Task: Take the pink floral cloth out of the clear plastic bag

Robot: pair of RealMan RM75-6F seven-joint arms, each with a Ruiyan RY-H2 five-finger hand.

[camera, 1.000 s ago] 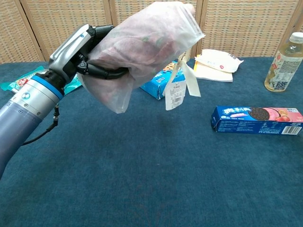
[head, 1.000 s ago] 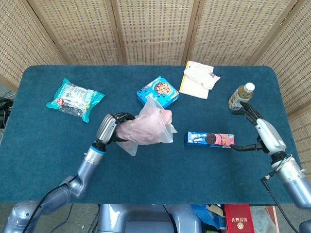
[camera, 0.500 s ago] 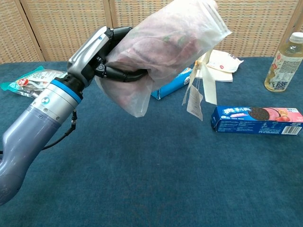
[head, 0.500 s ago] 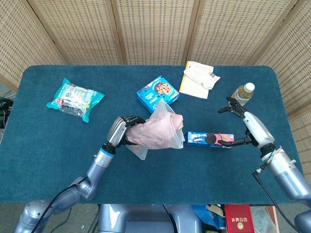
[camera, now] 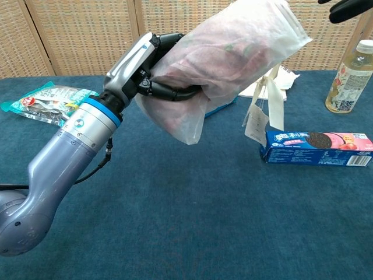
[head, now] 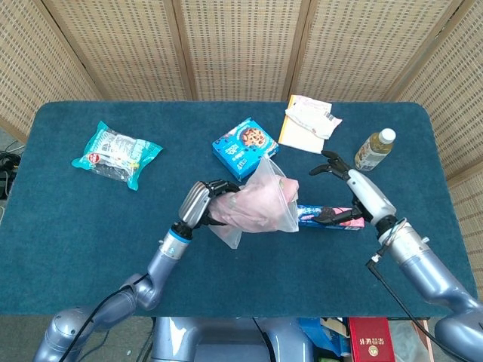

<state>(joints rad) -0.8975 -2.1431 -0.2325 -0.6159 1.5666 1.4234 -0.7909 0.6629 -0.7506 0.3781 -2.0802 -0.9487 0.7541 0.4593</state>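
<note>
Head view: the left hand (head: 202, 205) grips the clear plastic bag (head: 260, 202) and holds it up above the blue table (head: 68, 226).
Left hand: its fingers (camera: 175, 93) are curled tight around the lower part of the bag, seen close in the chest view.
Pink floral cloth (camera: 224, 49): it is inside the bag, just beyond the left hand's fingers, and fills most of it.
Bag mouth: it points away from the left hand, toward the right hand (head: 353, 194); cream paper tags (camera: 259, 114) hang down from it.
Right hand: its fingers are spread and hold nothing; it hovers just beside the bag's open end, apart from it, with some fingers over the cookie pack.
Cookie pack (camera: 317, 147): a long blue box flat on the table, under the right hand.
Bottle (head: 375, 149): upright, beyond the right hand.
Blue cookie box (head: 244, 142): on the table, beyond the left hand.
Green snack bag (head: 115, 154): well apart, out to the left hand's outer side.
</note>
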